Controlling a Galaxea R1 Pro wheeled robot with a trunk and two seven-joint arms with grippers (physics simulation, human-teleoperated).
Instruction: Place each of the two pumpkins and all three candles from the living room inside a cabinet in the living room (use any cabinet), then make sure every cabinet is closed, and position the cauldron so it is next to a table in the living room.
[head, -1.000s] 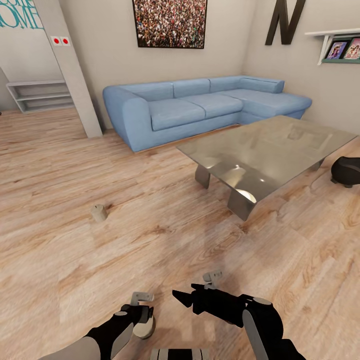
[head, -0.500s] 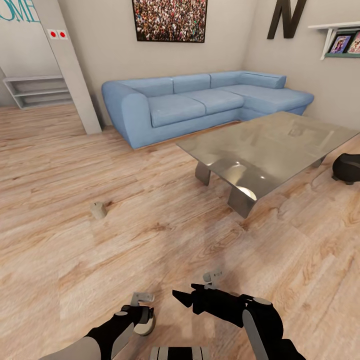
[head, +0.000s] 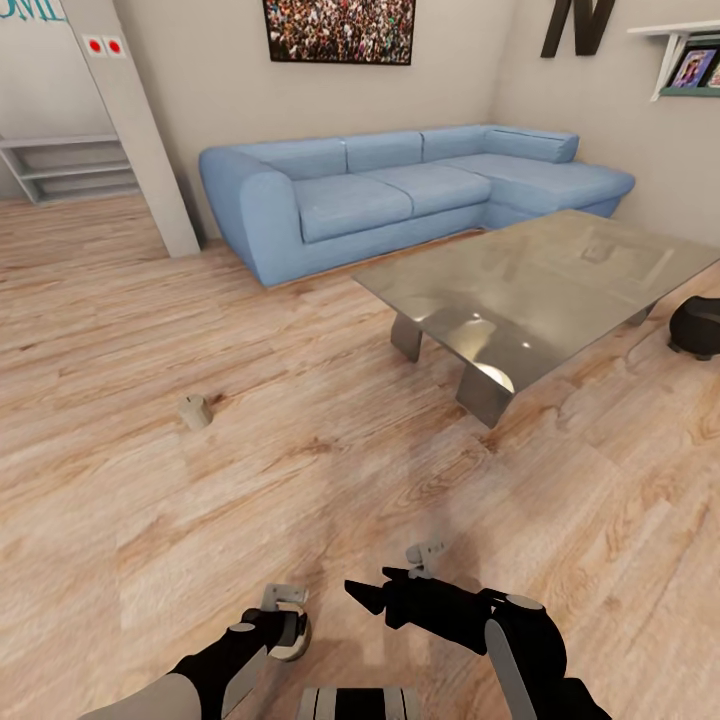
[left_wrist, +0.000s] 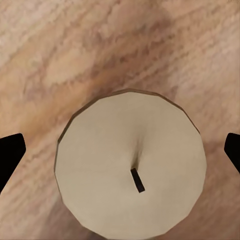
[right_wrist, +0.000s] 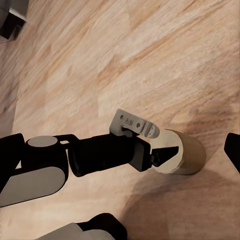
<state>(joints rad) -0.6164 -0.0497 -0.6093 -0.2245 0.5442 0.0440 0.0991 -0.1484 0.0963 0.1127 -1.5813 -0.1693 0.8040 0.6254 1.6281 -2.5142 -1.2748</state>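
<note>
two short pale candles – one on the floor under the open left gripper, one farther out on the floor – as the view has crept forward, carrying on; right gripper empty, spread.

Squat pale candle upright on the floor under the open left hand, wick dark; second candle on the floor; black cauldron – beside the table

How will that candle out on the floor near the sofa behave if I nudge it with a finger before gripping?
The candle is a short, squat cylinder that appears to stand on a flat end, so it should probably slide on the smooth floor rather than tip. If knocked onto its side it may roll away. It looks rigid, so a light pinch should hold it.
</note>
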